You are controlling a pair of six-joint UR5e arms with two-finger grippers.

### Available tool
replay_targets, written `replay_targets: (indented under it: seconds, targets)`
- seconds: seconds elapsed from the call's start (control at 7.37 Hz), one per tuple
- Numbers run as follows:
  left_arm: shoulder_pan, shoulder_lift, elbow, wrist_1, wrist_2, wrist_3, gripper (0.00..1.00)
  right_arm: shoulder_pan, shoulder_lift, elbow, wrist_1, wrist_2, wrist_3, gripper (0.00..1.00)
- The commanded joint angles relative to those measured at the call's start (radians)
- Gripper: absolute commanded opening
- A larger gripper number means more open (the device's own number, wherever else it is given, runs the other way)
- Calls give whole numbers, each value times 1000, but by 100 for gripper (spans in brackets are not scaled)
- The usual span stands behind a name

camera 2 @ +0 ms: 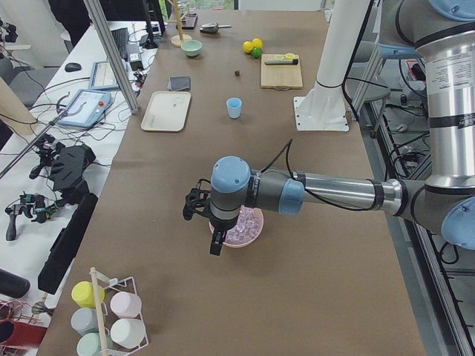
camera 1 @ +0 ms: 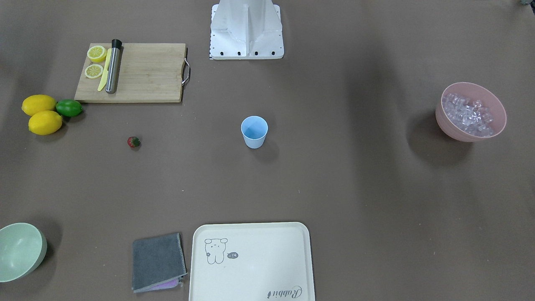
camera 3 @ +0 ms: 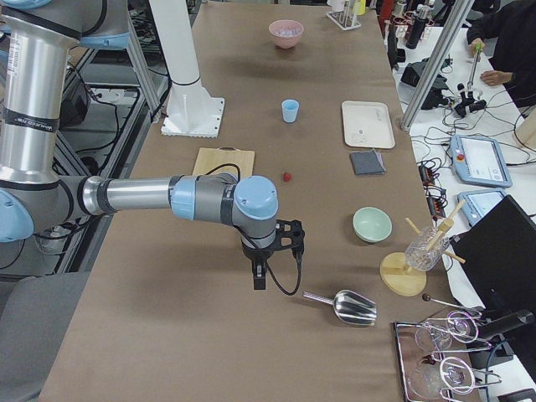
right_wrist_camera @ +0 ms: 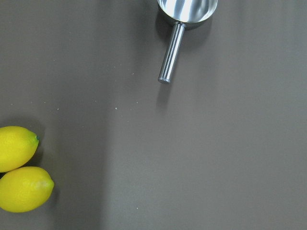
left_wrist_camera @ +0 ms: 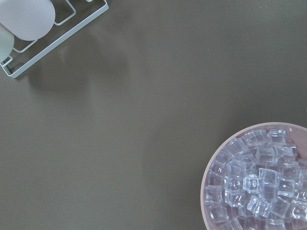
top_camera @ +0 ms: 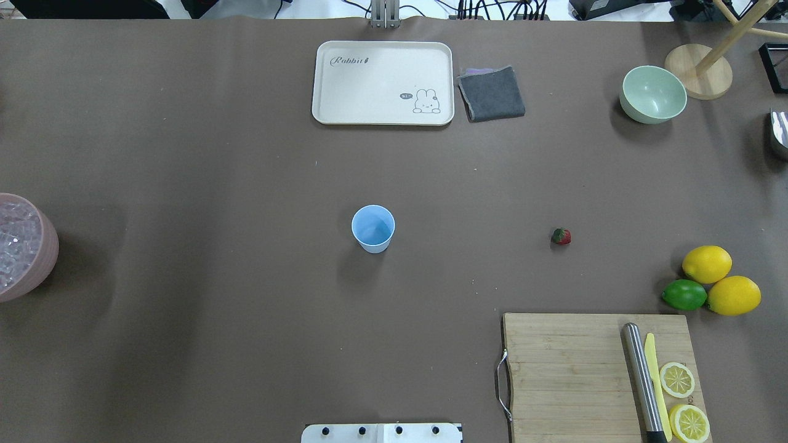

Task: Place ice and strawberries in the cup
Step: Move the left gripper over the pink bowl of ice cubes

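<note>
Nearest robot base, its right side: cutting board w/ lemon halves. Mid worktop: cup upright; strawberry lies well apart on robot's right, btwn cup & whole lemons. Ice fills pink bowl at robot's far left. L tool hangs over bowl's edge, R tool near metal scoop; can't tell if either is wide or narrow. Farthest: cream tray.
</note>
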Motion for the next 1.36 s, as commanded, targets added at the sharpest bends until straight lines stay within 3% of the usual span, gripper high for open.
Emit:
replay_targets:
  seconds: [0.0, 1.22]
  targets:
    - [4, -1, -9, 3, -5, -6, 98, 0, -1, 0, 0, 0, 2, 100]
    - [30, 53, -53, -3, -20, -10, 98, 2, -15, 6, 1, 34, -6, 100]
